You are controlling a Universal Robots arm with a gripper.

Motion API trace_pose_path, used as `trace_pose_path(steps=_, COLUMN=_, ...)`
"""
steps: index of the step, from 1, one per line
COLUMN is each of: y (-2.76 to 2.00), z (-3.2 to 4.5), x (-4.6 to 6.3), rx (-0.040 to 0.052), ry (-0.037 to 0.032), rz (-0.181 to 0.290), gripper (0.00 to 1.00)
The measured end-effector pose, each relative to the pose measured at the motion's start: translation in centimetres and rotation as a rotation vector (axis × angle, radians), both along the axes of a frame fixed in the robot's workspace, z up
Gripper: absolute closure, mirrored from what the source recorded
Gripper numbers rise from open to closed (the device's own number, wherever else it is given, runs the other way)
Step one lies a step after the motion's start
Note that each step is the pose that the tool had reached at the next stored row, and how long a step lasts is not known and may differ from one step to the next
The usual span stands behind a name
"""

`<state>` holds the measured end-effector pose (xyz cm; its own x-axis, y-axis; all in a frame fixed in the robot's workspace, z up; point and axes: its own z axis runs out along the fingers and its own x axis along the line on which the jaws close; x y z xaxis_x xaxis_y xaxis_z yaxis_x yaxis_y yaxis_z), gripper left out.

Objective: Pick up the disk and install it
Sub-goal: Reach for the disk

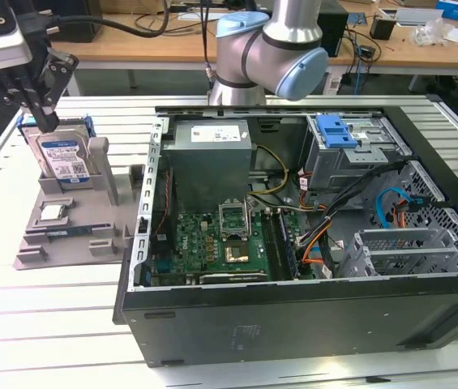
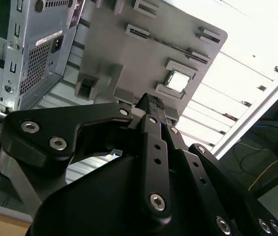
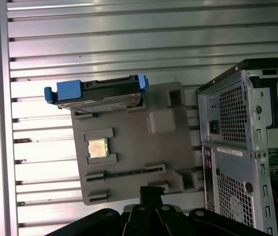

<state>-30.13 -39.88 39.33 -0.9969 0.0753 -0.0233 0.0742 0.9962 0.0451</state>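
Background: wooden desks [image 1: 156, 44] behind the work area, strewn with cables and boxes.
Surface: pale ribbed metal surface [image 1: 50, 324], carrying a grey holder and an open computer case side by side.
Holder: grey plastic holder [image 1: 74, 235] toward the exterior view's left, just beside the case, with slots and pockets moulded in.
Disk: silver disk [image 1: 62, 156] in its blue frame, standing on edge in the holder's far slot, label side turned to the exterior camera (the blue-and-white label is plain to see). In the first wrist view, the disk [image 3: 97, 93] seen from above, seated along one rim of the holder.
Chip: small square silver chip [image 1: 51, 212] lying flat in a pocket of the holder, nearer the exterior camera than the disk and apart from it.
Claw: black claw [image 1: 44, 120] hanging by the disk's upper corner on the exterior view's left. Closed, fingers [image 2: 154, 132] pressed together with nothing between them. Clear of the disk in the first wrist view, so not gripping it.
Arm: grey arm [image 1: 269, 40] with blue caps, rising behind the case.
Case: black computer case [image 1: 293, 324] lying on its side, lid off, insides up.
Inside the case: grey power box [image 1: 211, 150] at the back, green circuit board [image 1: 204, 239] in front of it, grey metal cage [image 1: 350, 162] topped by a blue latch [image 1: 336, 130] toward the exterior view's right, coloured cables between.
Task state: disk not yet lifted, seated in the holder, well apart from the cage.
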Motion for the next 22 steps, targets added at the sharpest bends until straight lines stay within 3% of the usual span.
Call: trace_pose_path(steps=22, y=0.00, z=0.00, x=-3.7, rx=0.0000, ry=0.0001, rz=0.000, gripper=0.89)
